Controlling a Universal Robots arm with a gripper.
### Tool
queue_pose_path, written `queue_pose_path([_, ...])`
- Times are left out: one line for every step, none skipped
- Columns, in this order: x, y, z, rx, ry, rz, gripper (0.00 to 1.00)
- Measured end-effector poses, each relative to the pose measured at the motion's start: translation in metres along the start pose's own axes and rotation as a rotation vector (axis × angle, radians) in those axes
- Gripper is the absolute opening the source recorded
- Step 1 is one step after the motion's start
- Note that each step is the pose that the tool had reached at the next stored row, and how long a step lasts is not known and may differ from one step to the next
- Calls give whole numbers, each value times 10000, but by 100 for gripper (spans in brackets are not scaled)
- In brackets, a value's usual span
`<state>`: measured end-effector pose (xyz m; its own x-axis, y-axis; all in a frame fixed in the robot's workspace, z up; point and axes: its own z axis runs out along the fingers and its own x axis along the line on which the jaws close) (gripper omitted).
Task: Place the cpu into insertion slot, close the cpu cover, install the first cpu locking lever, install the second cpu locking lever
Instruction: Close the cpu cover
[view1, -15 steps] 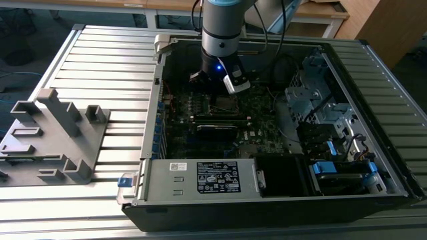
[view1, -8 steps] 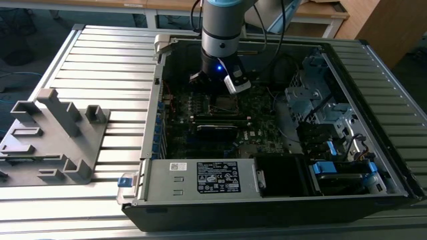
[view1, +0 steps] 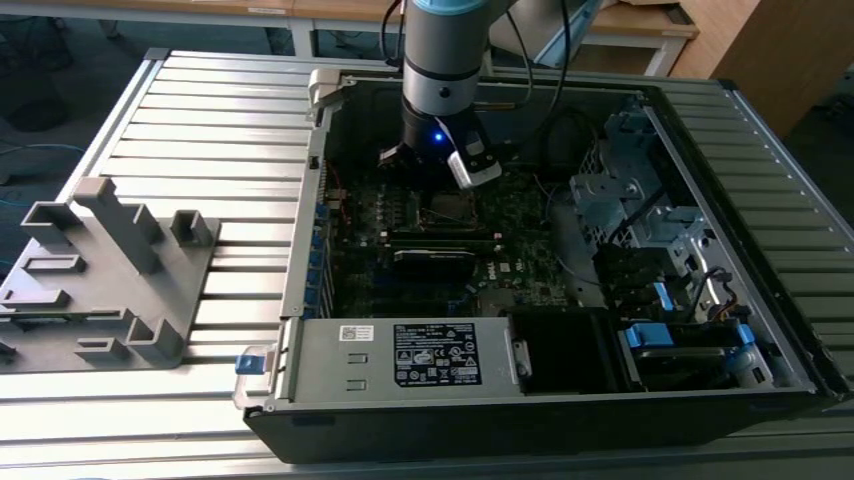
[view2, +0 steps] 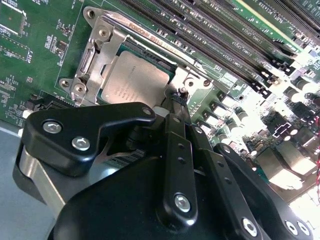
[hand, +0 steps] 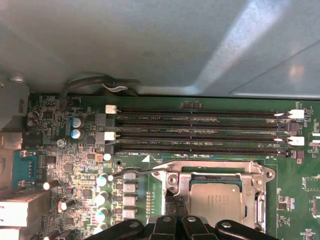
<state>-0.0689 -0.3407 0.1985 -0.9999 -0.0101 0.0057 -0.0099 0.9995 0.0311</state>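
- Slatted table (view1: 200, 120) carries the open PC case (view1: 561, 425); the arm (view1: 441, 60) reaches down into it, over the motherboard (view1: 534, 265).
- You see the cpu (hand: 215, 200) seated in the insertion slot (view1: 450, 207), w/ the cpu cover (hand: 172, 181) lying flat over its edges.
- Wire locking lever (hand: 135, 173) sticks out from the cover's corner, nr the RAM slots (hand: 200, 132).
- Gripper (view2: 178, 100): fingertips pressed together at that corner; can't tell if they pinch anything.

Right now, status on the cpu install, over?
Pincer low at corner of insertion slot. Cpu seated, cpu cover down over it. Lever wire along cover's edge, latching unclear.
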Motion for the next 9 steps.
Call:
queue_pose_path([0,0,0,1,0,0,11])
queue_pose_path([0,0,2,0,0,0,11])
queue_pose_path([0,0,3,1,0,0,11])
queue_pose_path([0,0,2,2,1,0,11])
queue_pose_path([0,0,3,2,1,1,11])
queue_pose_path([0,0,3,1,0,0,11])
queue_pose_path([0,0,4,1,0,0,11])
queue_pose_path([0,0,4,0,0,1,11])
queue_pose_path([0,0,3,0,0,1,11])
